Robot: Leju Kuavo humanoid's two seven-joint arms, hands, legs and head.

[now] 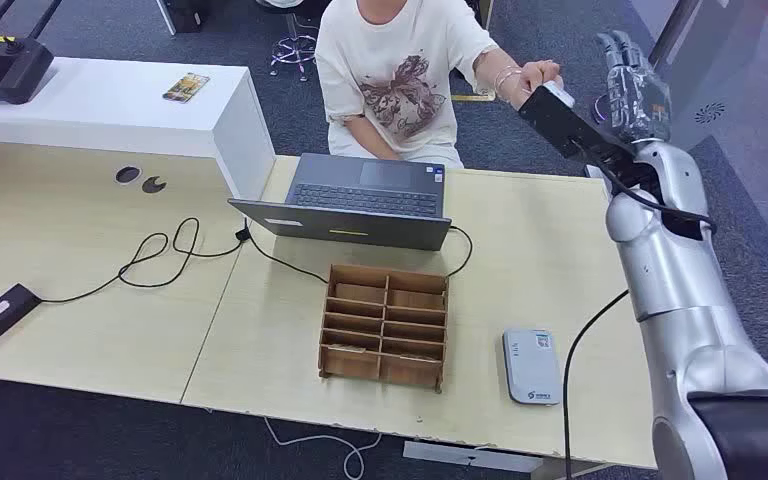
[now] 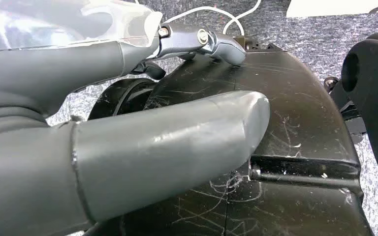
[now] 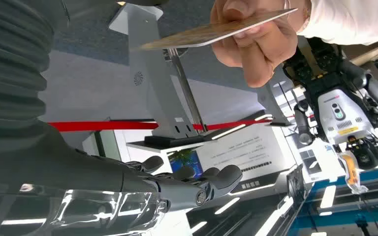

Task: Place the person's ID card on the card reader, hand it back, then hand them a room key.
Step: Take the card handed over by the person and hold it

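An open dark laptop (image 1: 365,200) sat on the pale wooden surface (image 1: 80,300), its screen tilted toward the near edge. Just in front of it stood a brown wooden organiser (image 1: 385,325) divided into small compartments. A black cable (image 1: 160,255) looped across the surface from the laptop to a black power brick (image 1: 0,312) at the left edge. Farther back, a white counter (image 1: 110,105) carried a small colourful packet (image 1: 186,87) and a black controller (image 1: 0,65). A stool (image 1: 295,48) stood on the grey carpet (image 1: 520,140) behind.
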